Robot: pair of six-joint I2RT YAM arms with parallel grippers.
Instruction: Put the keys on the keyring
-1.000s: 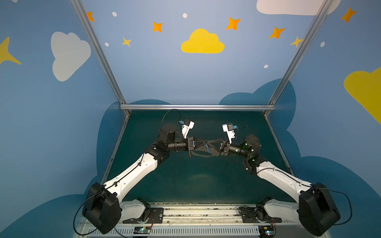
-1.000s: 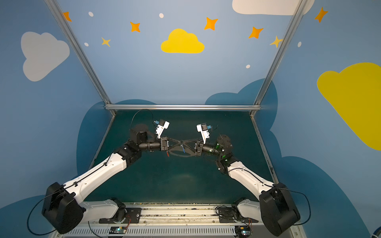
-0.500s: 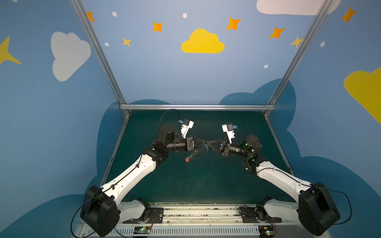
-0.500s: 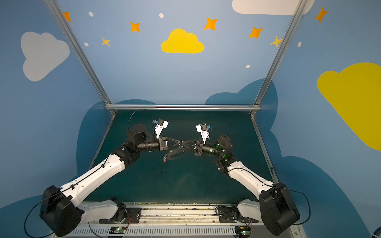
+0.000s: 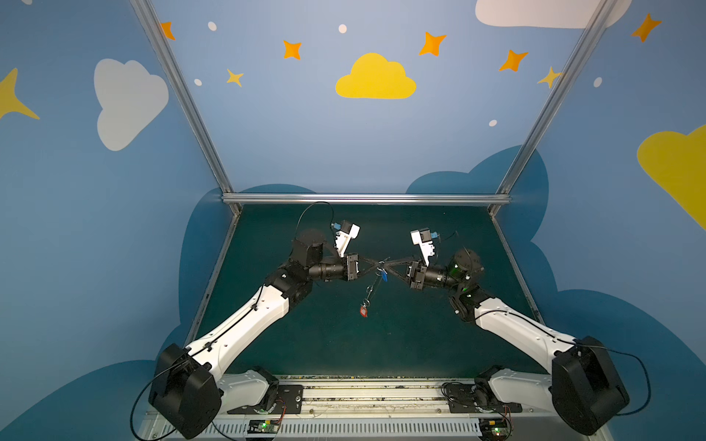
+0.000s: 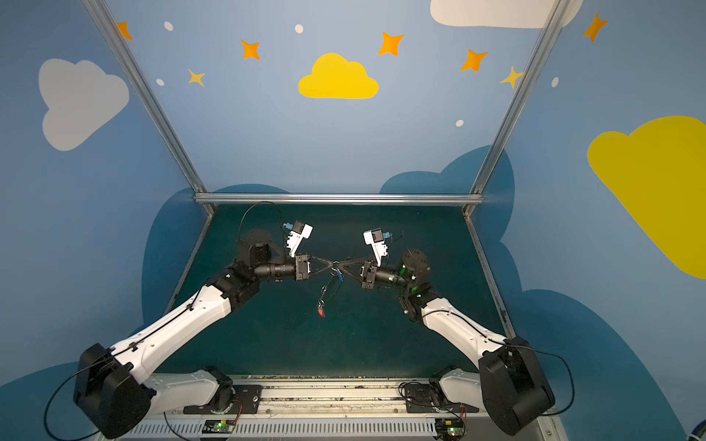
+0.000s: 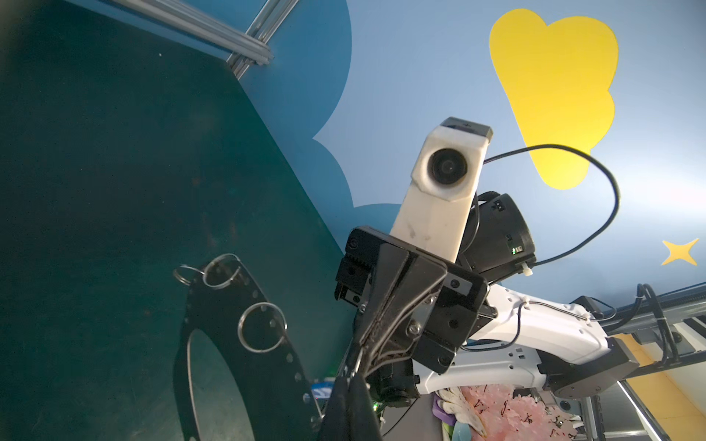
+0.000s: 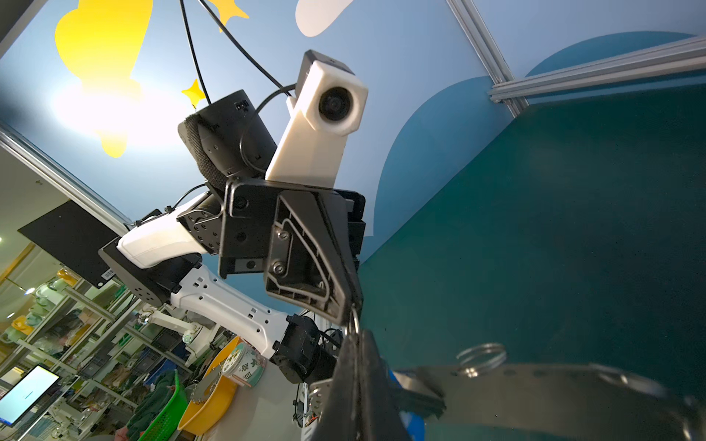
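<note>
Above the mat's middle, my left gripper (image 5: pixel 378 262) (image 6: pixel 334 263) and right gripper (image 5: pixel 384 264) (image 6: pixel 339 264) meet tip to tip, both shut. A small wire ring (image 8: pixel 354 322) sits between the tips. My right gripper (image 8: pixel 357 338) pinches it; whether my left gripper (image 7: pixel 349 385) also grips it is unclear. The grey keyring (image 5: pixel 372 288) (image 6: pixel 327 288) hangs from that point, slanting toward the front. It is dark in the left wrist view (image 7: pixel 275 382) and blurred in the right wrist view (image 8: pixel 554 385). A blue tag (image 5: pixel 384 275) dangles by the tips. A red tag (image 5: pixel 363 311) (image 6: pixel 320 312) hangs at the keyring's low end. The keys' blades are too small to make out.
The dark green mat (image 5: pixel 344 343) lies under the hanging keyring. Aluminium rails (image 5: pixel 366 198) and blue walls bound it at the back and sides. Both arms' wrist cameras (image 5: pixel 345 236) (image 5: pixel 422 240) stand up close to the meeting point.
The keyring was already hanging from the meeting gripper tips. Its left end has swung down toward the front. The left jaws have stayed shut. The arms have barely moved.
</note>
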